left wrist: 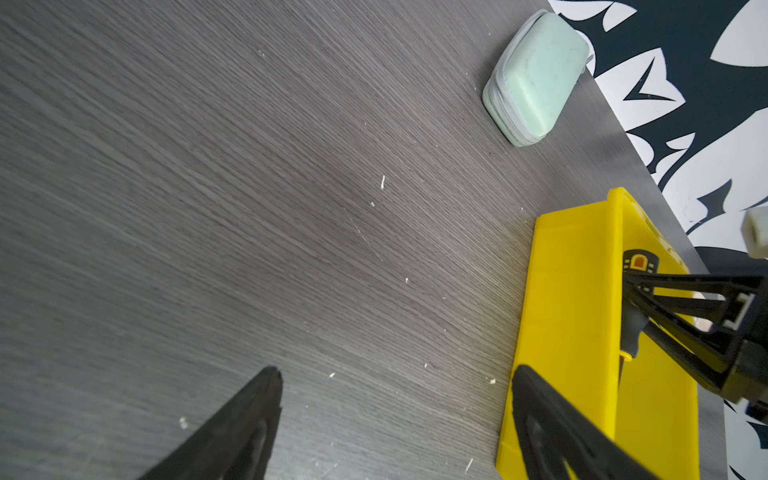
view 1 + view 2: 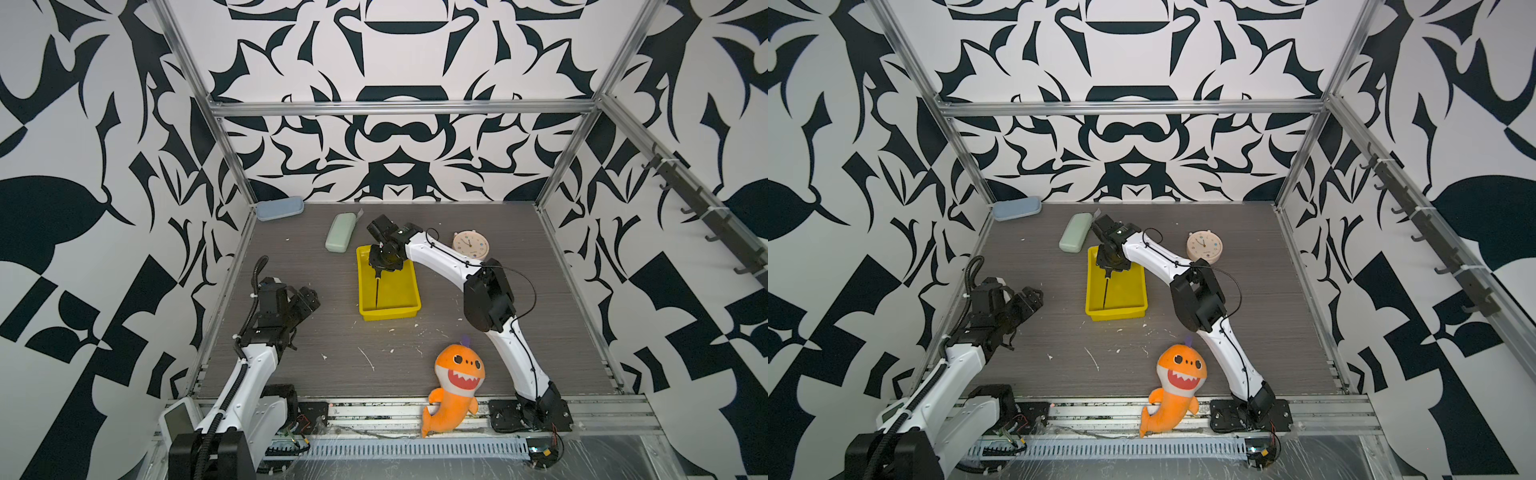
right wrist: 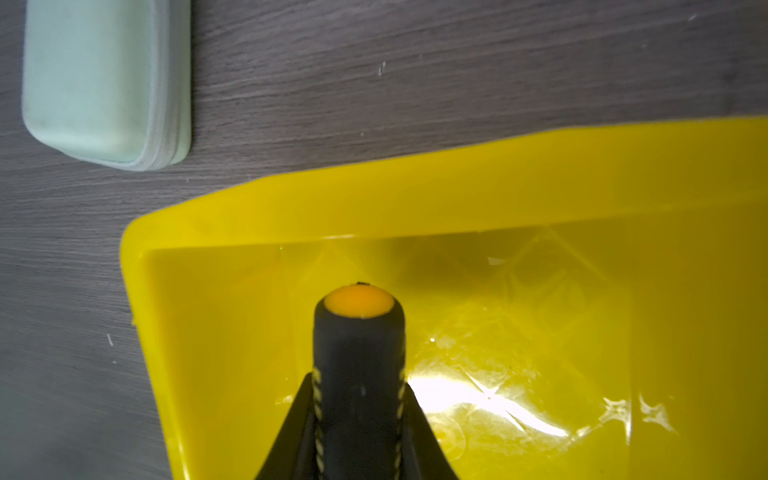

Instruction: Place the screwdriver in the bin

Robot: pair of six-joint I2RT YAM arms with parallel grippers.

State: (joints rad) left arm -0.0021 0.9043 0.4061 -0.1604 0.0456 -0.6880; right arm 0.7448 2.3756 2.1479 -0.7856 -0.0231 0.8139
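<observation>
Right gripper (image 3: 359, 380) clamped on screwdriver (image 3: 359, 332) handle, low over 12 o'clock end of bin (image 3: 457, 195); shaft runs toward 6 o'clock inside bin. Left gripper (image 1: 397, 372) spread wide, 9 o'clock of bin.

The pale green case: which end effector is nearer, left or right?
Right. The right end effector grips the screwdriver over the far end of the bin, close beside the pale green case. The left end effector hangs open farther off, left of the bin's near end.
</observation>
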